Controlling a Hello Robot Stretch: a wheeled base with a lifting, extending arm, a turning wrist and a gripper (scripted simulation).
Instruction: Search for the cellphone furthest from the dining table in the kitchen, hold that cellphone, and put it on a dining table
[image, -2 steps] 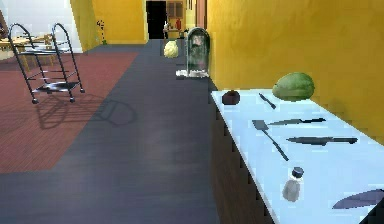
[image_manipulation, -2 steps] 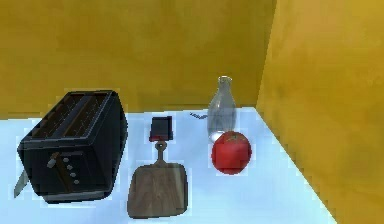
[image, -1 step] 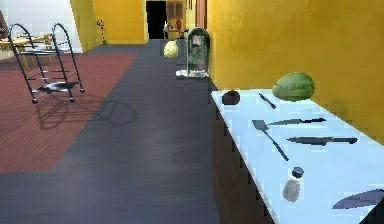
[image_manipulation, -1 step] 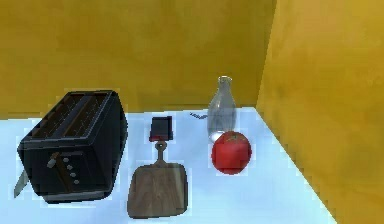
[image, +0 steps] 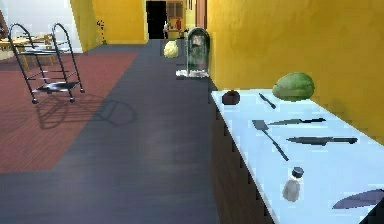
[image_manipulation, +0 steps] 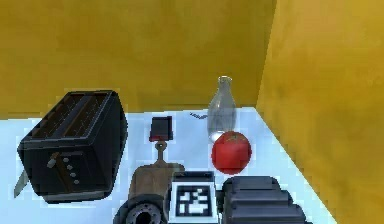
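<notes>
The cellphone (image_manipulation: 162, 128) lies flat on the pale table (image_manipulation: 290, 170) in the arm side view. It is a small dark slab with a reddish face, close to the yellow wall (image_manipulation: 150, 50). It sits in the gap between a black toaster (image_manipulation: 72, 145) on its left and a clear glass bottle (image_manipulation: 222, 103) on its right. A round red fruit (image_manipulation: 231, 151) sits just in front of the bottle, right at its base. Lower in that view, a brown wooden piece (image_manipulation: 155, 178) with a narrow stem points up toward the cellphone, and its tip ends just short of it. At the bottom edge the arm's dark bar (image_manipulation: 262, 200) comes in with a white marked square (image_manipulation: 193, 198). Left of the square, the claw (image_manipulation: 142, 212) shows as a dark round body. I cannot make out its far end against the wooden piece, so I cannot tell whether it holds anything. In the forward view, a long table (image: 340, 170) runs along the yellow wall. It carries a green melon (image: 293, 86), a dark round fruit (image: 231, 97), several knives (image: 322, 140), a spatula (image: 270, 138) and a small shaker (image: 292, 187). Beyond its far end stands a glass-domed thing (image: 195, 52). Off to the left, a wire cart (image: 55, 65) stands on a red carpet (image: 60, 110), and a dark doorway (image: 158, 18) lies at the back.
</notes>
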